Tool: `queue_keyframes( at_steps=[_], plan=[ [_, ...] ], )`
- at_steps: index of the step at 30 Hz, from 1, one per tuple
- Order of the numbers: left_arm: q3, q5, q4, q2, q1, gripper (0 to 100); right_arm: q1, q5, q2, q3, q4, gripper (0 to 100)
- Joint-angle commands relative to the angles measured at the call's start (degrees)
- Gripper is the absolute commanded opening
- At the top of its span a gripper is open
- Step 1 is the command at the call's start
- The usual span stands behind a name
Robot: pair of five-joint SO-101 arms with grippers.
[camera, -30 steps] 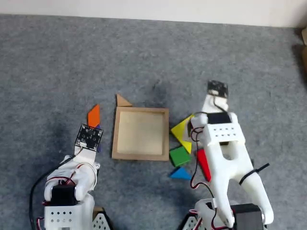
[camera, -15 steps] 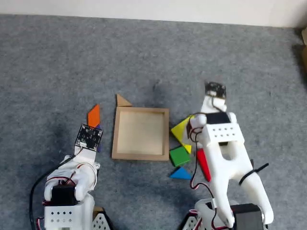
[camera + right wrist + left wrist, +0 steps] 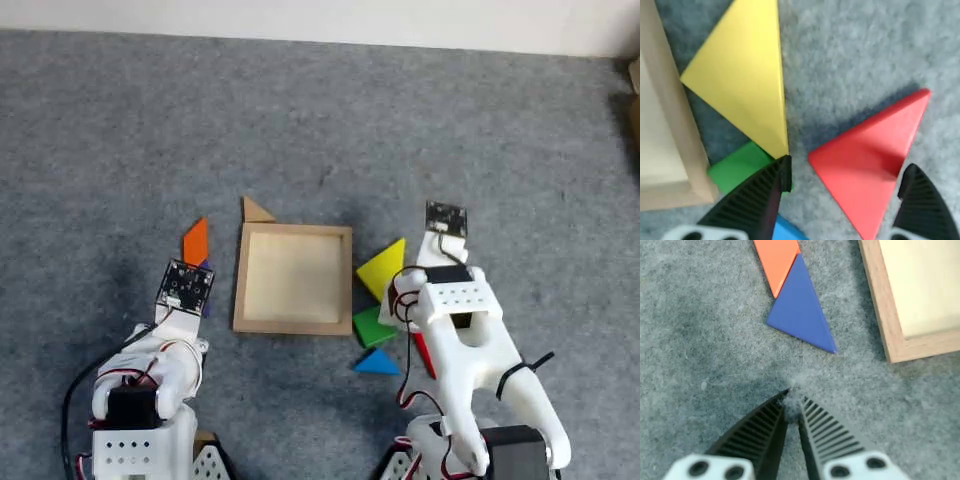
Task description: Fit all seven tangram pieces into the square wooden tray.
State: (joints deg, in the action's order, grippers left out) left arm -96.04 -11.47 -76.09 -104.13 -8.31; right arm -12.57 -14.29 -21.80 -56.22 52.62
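Outside the wooden tray point(image 3: 243, 280), red triangle point(image 3: 867, 157) between fingers point(image 3: 765, 195) of released right hand point(image 3: 846, 174); left hand point(image 3: 794, 399) clenched.

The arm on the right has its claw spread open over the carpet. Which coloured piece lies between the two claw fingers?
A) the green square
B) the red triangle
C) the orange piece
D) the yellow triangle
B: in the right wrist view the red triangle lies between the spread fingers of the right gripper, while the yellow triangle sits outside them, nearer the tray.
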Motion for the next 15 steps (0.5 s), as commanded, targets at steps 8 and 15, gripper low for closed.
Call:
queue_keyframes(
  at_steps=[8, 15],
  plan=[
    [-1.1, 0.26, -0.35, -0.22, -0.57, 0, 3.65, 0.18, 5.76, 0.13, -3.21, 32.9],
    [-1.1, 0.26, -0.35, -0.22, -0.57, 0, 3.91, 0.18, 8.31, 3.38, 1.98, 32.9]
  ],
)
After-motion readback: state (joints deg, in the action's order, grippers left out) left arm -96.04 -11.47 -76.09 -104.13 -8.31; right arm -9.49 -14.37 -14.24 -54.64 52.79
